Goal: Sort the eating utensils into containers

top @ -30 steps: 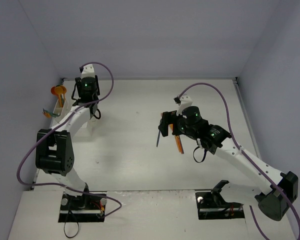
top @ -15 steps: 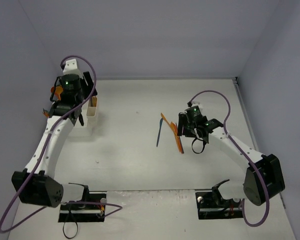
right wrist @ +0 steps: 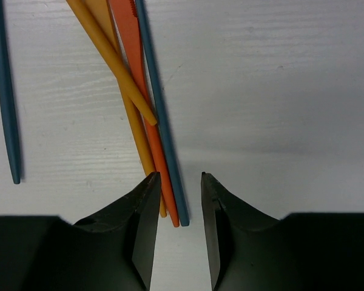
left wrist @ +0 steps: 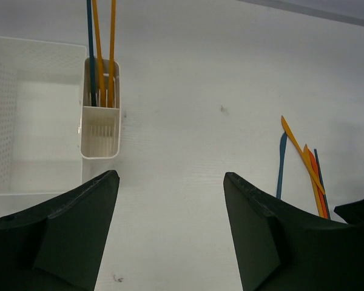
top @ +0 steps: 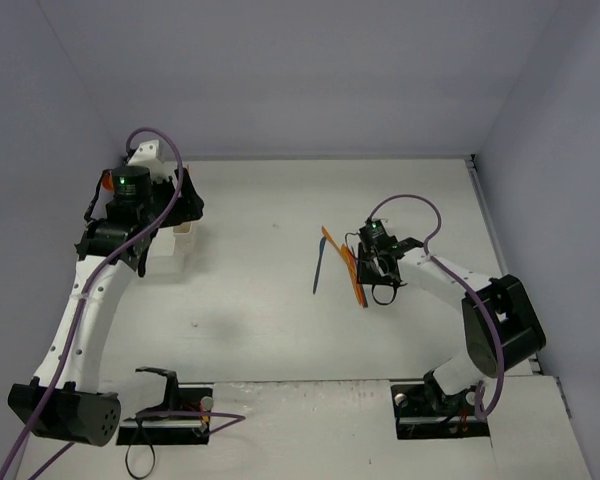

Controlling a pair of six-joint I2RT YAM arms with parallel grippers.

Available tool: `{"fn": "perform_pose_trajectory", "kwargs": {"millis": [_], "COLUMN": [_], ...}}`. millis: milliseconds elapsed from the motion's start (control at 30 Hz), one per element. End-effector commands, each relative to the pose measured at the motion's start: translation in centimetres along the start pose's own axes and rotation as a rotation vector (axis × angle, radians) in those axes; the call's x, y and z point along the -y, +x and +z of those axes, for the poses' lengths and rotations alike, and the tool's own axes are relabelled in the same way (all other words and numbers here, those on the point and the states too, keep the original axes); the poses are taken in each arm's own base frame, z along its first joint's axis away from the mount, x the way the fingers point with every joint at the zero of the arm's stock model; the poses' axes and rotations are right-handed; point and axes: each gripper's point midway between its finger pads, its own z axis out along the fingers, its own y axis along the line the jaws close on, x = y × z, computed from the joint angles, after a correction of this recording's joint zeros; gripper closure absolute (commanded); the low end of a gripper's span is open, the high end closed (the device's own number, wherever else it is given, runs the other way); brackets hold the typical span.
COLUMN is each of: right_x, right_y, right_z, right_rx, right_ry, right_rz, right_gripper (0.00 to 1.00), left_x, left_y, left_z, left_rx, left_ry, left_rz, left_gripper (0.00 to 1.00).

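— Utensils (top: pixel 350 270) first: where are they?

— A loose bundle lies on the desk (top: pixel 260 300), right of middle. It has two yellow sticks (right wrist: pixel 112 60), an orange piece (right wrist: pixel 159 170) and a teal stick (right wrist: pixel 164 121) crossing one another, with a lone teal piece (right wrist: pixel 3 91) just beside them. Three more sticks (left wrist: pixel 97 48), blue and orange, stand upright in a narrow white bin (left wrist: pixel 100 130) at the far left, set against a wider perforated bin (left wrist: pixel 6 121).

— And the right pincer (right wrist: pixel 177 179)?

— It sits low at the bundle's near end, jaws drawn to a narrow gap. The tips of the orange piece and the teal stick lie in that gap, close to one finger (right wrist: pixel 139 218) and clear of the other. Nothing is pinched.

— The left pincer (left wrist: pixel 170 179)?

— Spread wide and empty. It hovers high up, well away from the narrow white bin, touching nothing.
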Motion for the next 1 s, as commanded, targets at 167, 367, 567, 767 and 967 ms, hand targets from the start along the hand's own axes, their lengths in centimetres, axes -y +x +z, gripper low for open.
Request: {"fn": "perform_pose_trajectory", "kwargs": {"millis": [167,367,567,767,967], "right_x": [-0.2,0.2,1.0,2.2,3.6], "right_y": [-1.2,-0.5,0.2,0.9,0.5], "right_z": [1.3,2.3,3.2,3.8,3.5], "right_rx": [0.023,0.002,-0.013,-0.033,-0.017], "right_ry": [0.013,0.035,0.072,0.107,0.134], "right_rz": [-0.004,-0.013,-0.014,0.007,0.054], "right_gripper": [0.71,0.75,0.76,0.85,1.00], "left_x": [1.7,1.7,1.6,1.8,3.0], "left_y": [-1.1,-0.8,-0.5,-0.2,-0.8], "left_z": [-0.9,-0.7,-0.5,-0.5,-0.9], "left_rx": [0.024,0.016,0.009,-0.001,0.002], "left_ry": [0.078,0.076,0.073,0.086,0.134], "left_rz": [0.012,0.013,0.012,0.005,-0.010], "left_gripper": [0.33,0.33,0.32,0.32,0.33]}}
